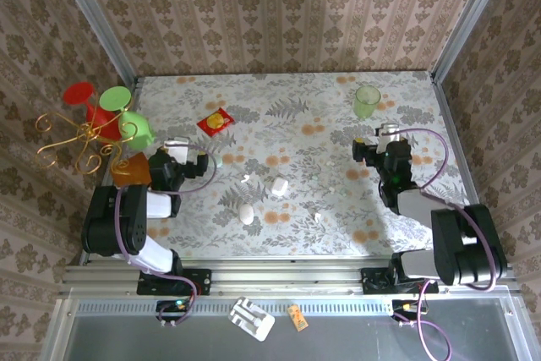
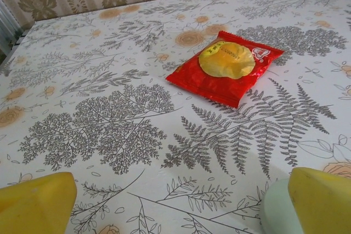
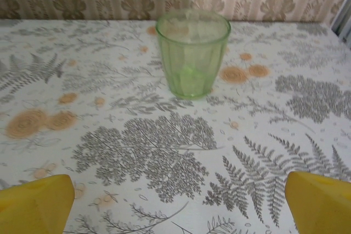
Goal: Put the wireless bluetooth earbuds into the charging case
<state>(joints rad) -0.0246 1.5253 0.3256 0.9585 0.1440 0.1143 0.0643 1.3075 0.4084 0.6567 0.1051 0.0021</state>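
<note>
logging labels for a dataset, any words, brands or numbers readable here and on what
Nothing reads clearly.
red packet: faint print on its yellow circle and a white logo at one corner, too blurred to read.
green cup: no marking seen.
small orange packet on the front rail: too small to read.

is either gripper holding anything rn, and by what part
Nothing is held: the left gripper and right gripper both hover with jaws open and nothing clamped between them.

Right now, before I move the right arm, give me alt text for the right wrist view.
An empty translucent green cup stands upright on the fern-patterned tablecloth, ahead of the open right gripper, whose yellow fingertips sit at the bottom corners.
</note>
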